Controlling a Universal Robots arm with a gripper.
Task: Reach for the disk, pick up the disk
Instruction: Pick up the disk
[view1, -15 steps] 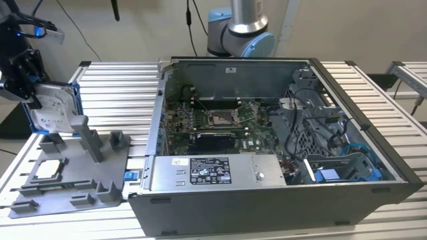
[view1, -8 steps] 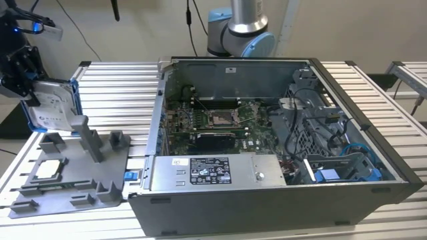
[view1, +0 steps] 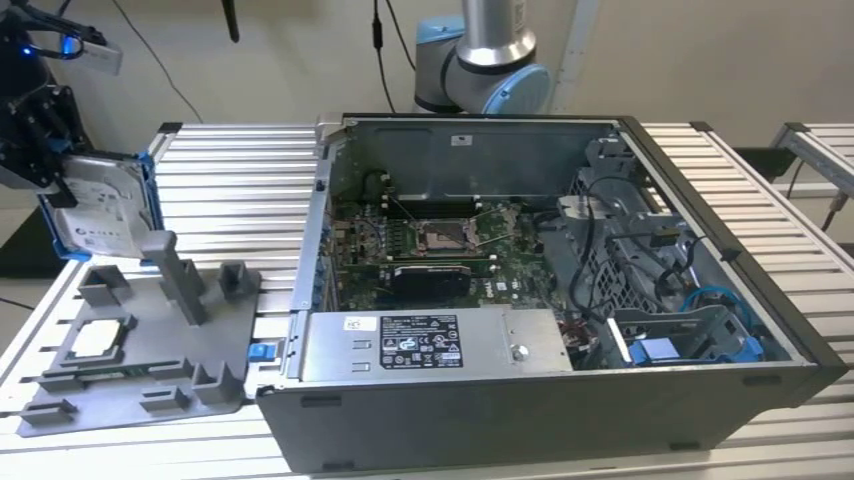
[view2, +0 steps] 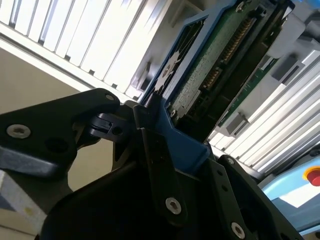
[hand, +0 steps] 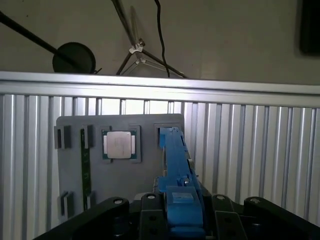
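The disk (view1: 104, 212) is a silver-grey drive with a white label in a bright blue bracket. It hangs on edge at the exterior view's left, its lower edge just above the far end of the grey fixture tray (view1: 160, 365). My gripper (view1: 56, 172) is shut on the disk's upper part. In the second wrist view the black fingers (view2: 159, 165) clamp the blue bracket (view2: 186, 146), and the disk's green circuit board (view2: 210, 70) faces the camera. The first wrist view has the bracket (hand: 175, 165) edge-on, running out from the gripper (hand: 182, 212) over the tray (hand: 75, 175).
An open computer case (view1: 721, 330) fills the middle of the ribbed aluminium table (view1: 227, 190), with a grey power-supply box (view1: 427, 345) at its front. A square processor chip (view1: 99, 340) lies in the tray, also in the first wrist view (hand: 119, 145). The arm's base (view1: 481, 70) stands behind the case.
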